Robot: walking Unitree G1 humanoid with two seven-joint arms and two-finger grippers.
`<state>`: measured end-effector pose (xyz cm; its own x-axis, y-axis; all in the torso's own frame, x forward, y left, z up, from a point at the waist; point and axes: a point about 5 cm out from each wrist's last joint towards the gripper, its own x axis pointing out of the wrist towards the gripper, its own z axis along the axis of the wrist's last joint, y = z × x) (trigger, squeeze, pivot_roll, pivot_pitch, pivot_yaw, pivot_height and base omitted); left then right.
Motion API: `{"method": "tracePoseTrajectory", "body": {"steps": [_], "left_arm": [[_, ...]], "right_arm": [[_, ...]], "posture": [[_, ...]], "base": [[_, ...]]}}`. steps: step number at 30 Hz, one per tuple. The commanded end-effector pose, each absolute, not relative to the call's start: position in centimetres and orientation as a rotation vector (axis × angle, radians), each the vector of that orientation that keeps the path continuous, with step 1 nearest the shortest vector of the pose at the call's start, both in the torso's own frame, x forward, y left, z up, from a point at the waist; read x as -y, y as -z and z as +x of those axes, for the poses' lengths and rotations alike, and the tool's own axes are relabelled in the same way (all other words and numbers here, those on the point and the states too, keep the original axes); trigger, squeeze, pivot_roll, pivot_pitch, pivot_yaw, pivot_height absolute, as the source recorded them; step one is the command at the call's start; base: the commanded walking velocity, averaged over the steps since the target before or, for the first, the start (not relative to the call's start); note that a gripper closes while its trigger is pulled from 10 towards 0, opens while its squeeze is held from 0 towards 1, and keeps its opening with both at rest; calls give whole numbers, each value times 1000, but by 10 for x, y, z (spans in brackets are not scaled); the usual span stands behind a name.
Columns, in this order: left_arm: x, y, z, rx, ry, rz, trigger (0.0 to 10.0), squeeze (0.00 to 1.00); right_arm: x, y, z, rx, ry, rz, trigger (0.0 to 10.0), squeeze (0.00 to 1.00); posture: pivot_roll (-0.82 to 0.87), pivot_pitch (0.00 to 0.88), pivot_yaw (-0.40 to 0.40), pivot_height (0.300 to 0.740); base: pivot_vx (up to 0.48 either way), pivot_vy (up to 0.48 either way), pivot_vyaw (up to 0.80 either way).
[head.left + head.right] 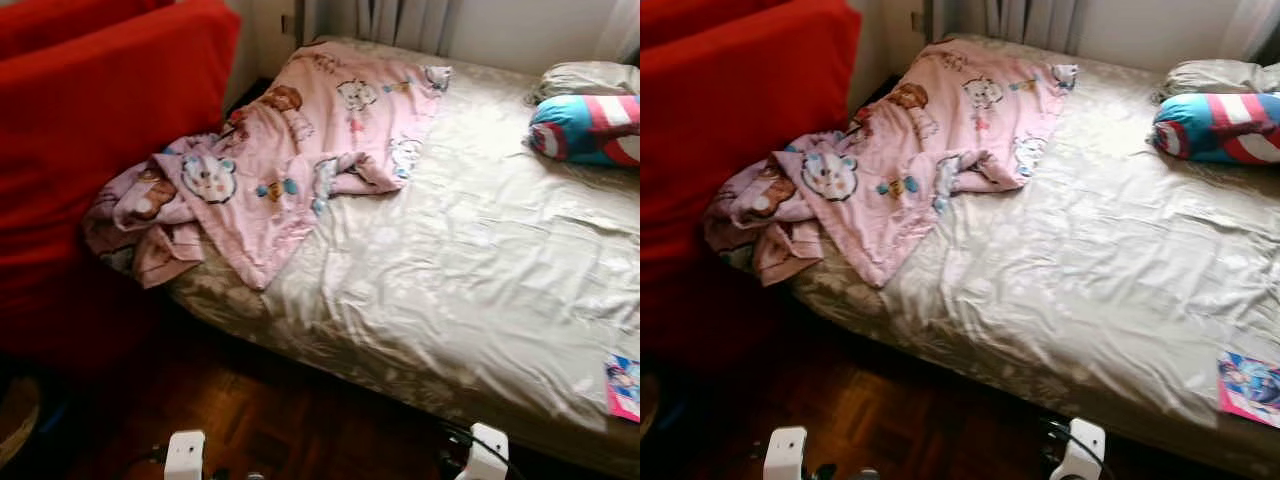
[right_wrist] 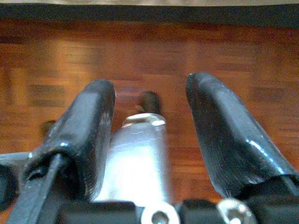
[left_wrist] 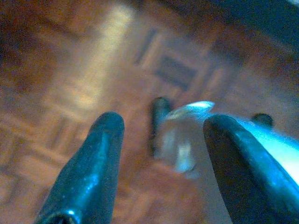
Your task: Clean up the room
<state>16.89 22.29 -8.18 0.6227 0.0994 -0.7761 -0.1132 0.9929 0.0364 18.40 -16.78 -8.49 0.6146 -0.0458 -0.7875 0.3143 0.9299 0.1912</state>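
Note:
A pink cartoon-print blanket [image 1: 290,150] lies crumpled across the near left corner of the bed [image 1: 470,280], one end spilling toward the red folded mattress. A striped blue, red and white pillow [image 1: 590,128] rests at the bed's far right, with a beige pillow [image 1: 590,78] behind it. A pink booklet [image 1: 624,388] lies at the bed's near right edge. Both arms hang low over the parquet floor [image 2: 149,51]. My left gripper [image 3: 161,126] is open with nothing between its fingers. My right gripper [image 2: 149,93] is open too, holding nothing.
The red folded mattress stands tight against the bed's left side. Dark parquet floor [image 1: 250,410] runs between me and the bed. Curtains [image 1: 400,20] hang behind the bed's head. A round object [image 1: 15,415] sits on the floor at the far left.

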Motion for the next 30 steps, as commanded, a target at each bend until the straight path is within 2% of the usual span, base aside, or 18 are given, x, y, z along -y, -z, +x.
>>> {"method": "tracePoseTrajectory", "body": {"steps": [1, 14, 30], "left_arm": [[-219, 86, 163, -916, -115, -19, 10000, 0], [-218, 86, 163, -917, -115, -19, 10000, 0], [-217, 86, 163, -910, -119, -35, 10000, 0]], "right_arm": [[173, 89, 175, -914, 228, 322, 10000, 0], [173, 89, 175, -918, 220, 314, 10000, 0], [174, 89, 175, -920, 209, 307, 10000, 0]], "posture": [[118, 149, -25, 740], [119, 129, -26, 740], [124, 138, -29, 740]], "base": [[0, 480, 0], [0, 456, 0], [0, 0, 0]]}}
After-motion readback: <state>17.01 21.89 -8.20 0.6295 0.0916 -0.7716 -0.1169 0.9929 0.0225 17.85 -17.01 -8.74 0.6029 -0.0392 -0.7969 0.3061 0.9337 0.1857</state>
